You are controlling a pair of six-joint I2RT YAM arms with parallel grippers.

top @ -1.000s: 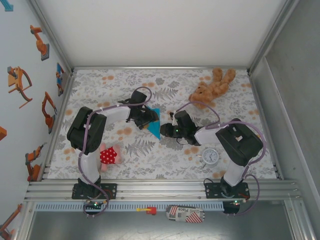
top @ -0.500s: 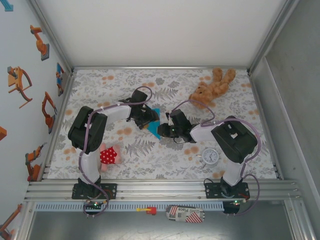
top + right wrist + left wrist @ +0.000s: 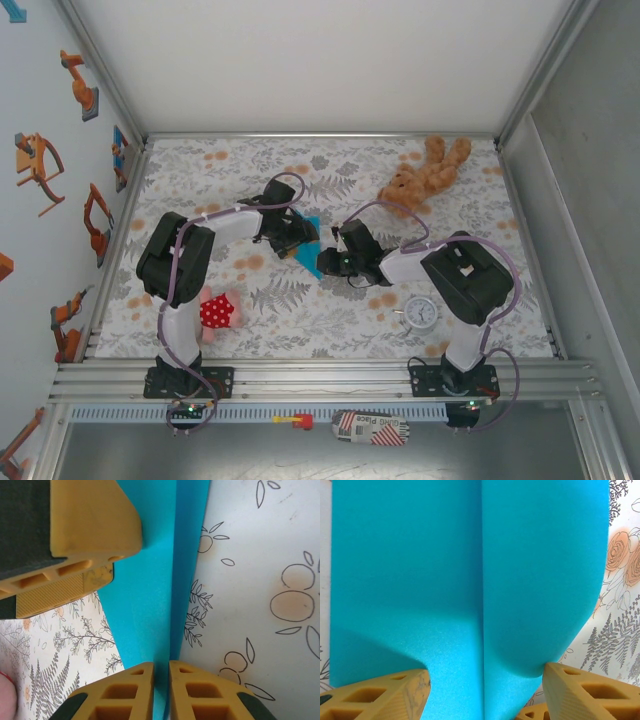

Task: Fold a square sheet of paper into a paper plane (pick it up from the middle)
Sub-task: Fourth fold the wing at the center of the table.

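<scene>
The turquoise paper has a centre crease and lies mid-table between both grippers. My left gripper is open, its fingers spread either side of the crease. The paper's right flap curls up against the right finger, while the left finger sits over the paper. My right gripper is shut on a raised fold of the paper, close to the left gripper's finger. From above, the left gripper and right gripper hide most of the sheet.
A brown teddy bear lies at the back right. A small white clock sits by the right arm's elbow. A red spotted soft toy rests near the left arm's base. Floral cloth covers the table.
The right gripper has slid left up to the paper and narrowed its jaws onto the fold. The left gripper has stayed where it was.
</scene>
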